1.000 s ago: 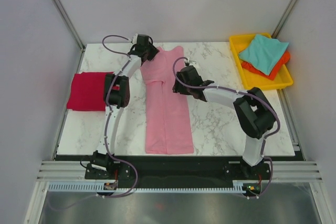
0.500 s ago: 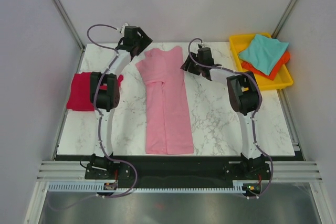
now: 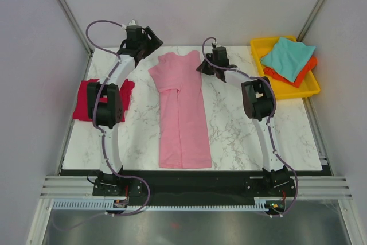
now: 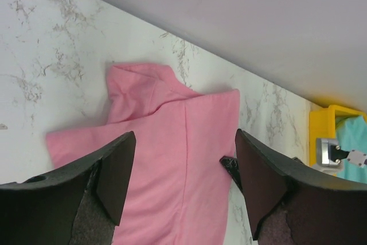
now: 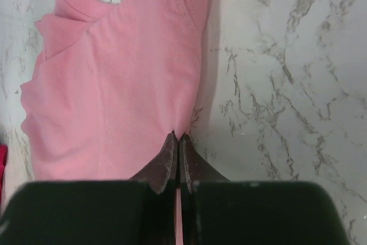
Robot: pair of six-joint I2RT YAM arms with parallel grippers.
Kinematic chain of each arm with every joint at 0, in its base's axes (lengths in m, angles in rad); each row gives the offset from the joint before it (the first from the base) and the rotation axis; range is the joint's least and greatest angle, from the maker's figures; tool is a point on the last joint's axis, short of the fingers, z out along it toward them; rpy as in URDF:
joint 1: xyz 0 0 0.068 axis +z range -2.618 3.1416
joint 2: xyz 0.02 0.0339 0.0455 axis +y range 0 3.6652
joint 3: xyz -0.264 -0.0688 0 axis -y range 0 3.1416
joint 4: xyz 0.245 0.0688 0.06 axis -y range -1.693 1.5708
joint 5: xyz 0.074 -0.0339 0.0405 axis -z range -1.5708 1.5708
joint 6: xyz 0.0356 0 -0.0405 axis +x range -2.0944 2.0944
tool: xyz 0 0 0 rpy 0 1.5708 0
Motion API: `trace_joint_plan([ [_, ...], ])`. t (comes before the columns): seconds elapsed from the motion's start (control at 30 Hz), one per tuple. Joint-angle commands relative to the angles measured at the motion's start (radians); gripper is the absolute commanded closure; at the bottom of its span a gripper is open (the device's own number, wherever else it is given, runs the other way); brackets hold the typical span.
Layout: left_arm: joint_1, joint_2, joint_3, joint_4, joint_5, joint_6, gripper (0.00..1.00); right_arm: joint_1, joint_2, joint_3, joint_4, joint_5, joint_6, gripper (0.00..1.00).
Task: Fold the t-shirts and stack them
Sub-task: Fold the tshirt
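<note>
Left gripper (image 4: 184, 142): far edge, near left corner, jaws spread wide.
Right gripper (image 5: 177, 139): far edge, mid-bench, fingers pinched on pink t-shirt (image 5: 114, 84).

My right gripper (image 3: 203, 67) is now at the pink t-shirt (image 3: 180, 113)'s far right corner, up from mid-edge, jaws pinched on the edge. My left gripper (image 3: 150, 38) is now further back-left, off the cloth, jaws apart. The shirt's upper left is spread wider.
</note>
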Motion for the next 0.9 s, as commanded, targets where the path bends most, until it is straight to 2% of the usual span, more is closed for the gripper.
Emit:
trace_joint_plan([
  [0.0,0.003,-0.035,-0.055,0.063,0.069,0.06,0.22,-0.052,0.003,0.015,-0.12,0.08,-0.038,0.99],
  [0.07,0.002,-0.042,-0.115,0.104,0.105,0.04,0.22,-0.066,-0.001,0.022,-0.129,0.071,-0.048,0.97],
  [0.1,0.0,-0.058,-0.138,0.144,0.111,0.033,0.22,-0.075,0.0,0.038,-0.131,0.047,-0.053,0.86],
  [0.2,-0.017,-0.113,-0.256,0.182,0.079,0.01,0.17,-0.072,0.02,0.105,-0.177,-0.001,-0.088,0.34],
  [0.37,-0.061,-0.245,-0.495,0.238,-0.05,-0.024,0.08,-0.05,-0.073,0.024,-0.175,-0.014,-0.076,0.32],
  [0.47,-0.077,-0.376,-0.664,0.242,-0.05,-0.07,0.06,-0.027,-0.222,-0.135,-0.169,0.035,-0.078,0.34],
  [0.6,-0.124,-0.56,-0.864,0.152,-0.039,-0.09,0.06,0.058,-0.484,-0.477,-0.165,0.107,-0.058,0.36],
  [0.63,-0.155,-0.611,-0.941,0.125,-0.05,-0.089,0.06,0.077,-0.603,-0.538,-0.175,0.132,-0.041,0.36],
  [0.67,-0.173,-0.704,-0.982,0.053,-0.099,-0.093,0.08,0.095,-0.667,-0.604,-0.192,0.15,-0.015,0.36],
  [0.7,-0.213,-0.761,-1.028,0.038,-0.127,-0.095,0.08,0.144,-0.732,-0.754,-0.18,0.167,0.014,0.35],
  [0.8,-0.244,-0.952,-1.186,-0.032,-0.139,-0.096,0.09,0.222,-0.994,-0.953,-0.227,0.217,0.062,0.35],
  [0.87,-0.259,-1.025,-1.301,-0.057,-0.124,-0.081,0.09,0.249,-1.089,-1.093,-0.232,0.215,0.088,0.34],
])
